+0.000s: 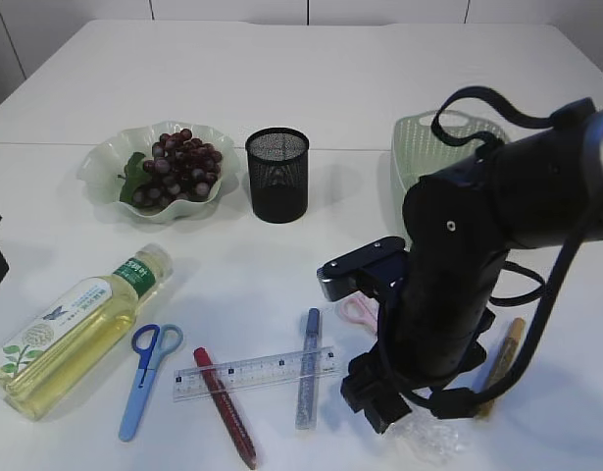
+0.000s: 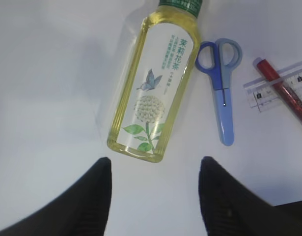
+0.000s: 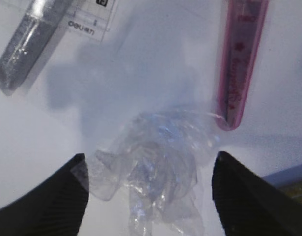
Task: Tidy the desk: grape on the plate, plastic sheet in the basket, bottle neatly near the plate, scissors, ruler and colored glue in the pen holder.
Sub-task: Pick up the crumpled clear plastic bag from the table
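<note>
White counter (image 1: 311, 88); right tool (image 3: 148, 189) lower right of exterior frame, jaws spread wide either side of crumpled clear plastic sheet (image 3: 151, 162), not gripping; pink glue tube (image 3: 239, 64) touching sheet's upper right edge; left tool (image 2: 155, 194) wide, empty, just below yellow tea bottle (image 2: 153, 83) lying flat; blue scissors (image 2: 220, 88) beside bottle; purple grapes (image 1: 178, 165) on pale green plate (image 1: 105, 162) upper left; black mesh pen holder (image 1: 277, 175) centre.

Dark grapes (image 1: 176, 165) fill the scalloped plate (image 1: 97, 169) beside the black mesh pen holder (image 1: 277, 175). The bottle (image 1: 75, 329), blue scissors (image 1: 144, 378), clear ruler (image 1: 257, 372) and glue sticks (image 1: 308, 367) lie flat; crumpled plastic sheet (image 3: 153, 169) lies nearby, the green basket (image 1: 419, 147) behind.
</note>
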